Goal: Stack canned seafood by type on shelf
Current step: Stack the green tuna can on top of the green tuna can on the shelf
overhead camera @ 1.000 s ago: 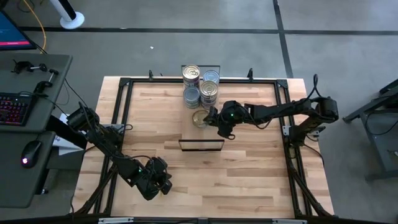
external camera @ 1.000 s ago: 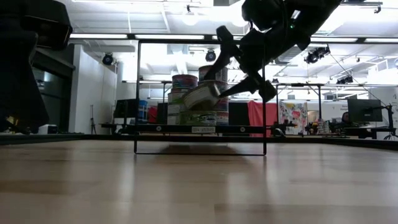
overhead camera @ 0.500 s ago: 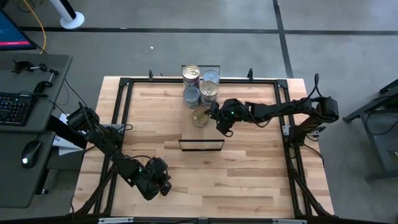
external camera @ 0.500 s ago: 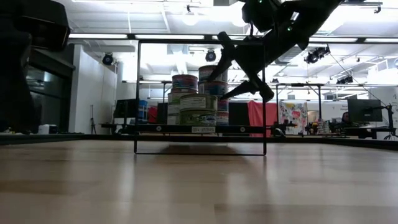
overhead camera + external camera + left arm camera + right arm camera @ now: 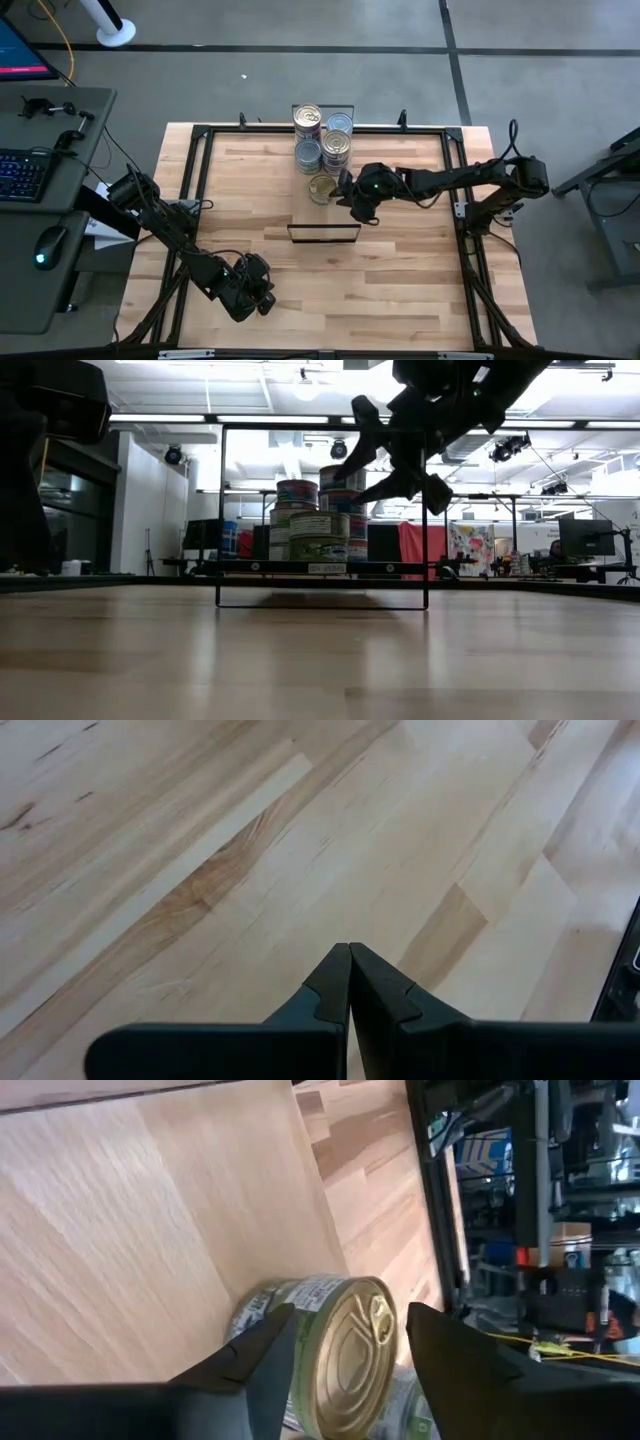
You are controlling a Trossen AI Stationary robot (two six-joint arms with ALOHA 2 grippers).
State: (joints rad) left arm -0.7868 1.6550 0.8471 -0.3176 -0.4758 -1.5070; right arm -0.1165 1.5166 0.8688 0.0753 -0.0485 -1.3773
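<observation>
The shelf is a narrow light-wood plank with black wire end frames, standing mid-table. Several tins stand stacked at its far end, gold-topped and silver-topped. Nearer, a gold-topped tin rests level on another tin; it also shows in the low view and the right wrist view. My right gripper is open just right of this tin, its fingers clear of it. My left gripper is shut and empty over the tabletop's near left.
The tabletop has a black frame around its edge. The shelf's near wire frame stands upright between the near table and the tins. A desk with a keyboard and mouse stands beyond the left edge.
My right gripper held the gold-topped tin tilted above the near stack, set it level on the tin below and let go. It has since closed a little and hardly moved. The tin stays on the stack.
</observation>
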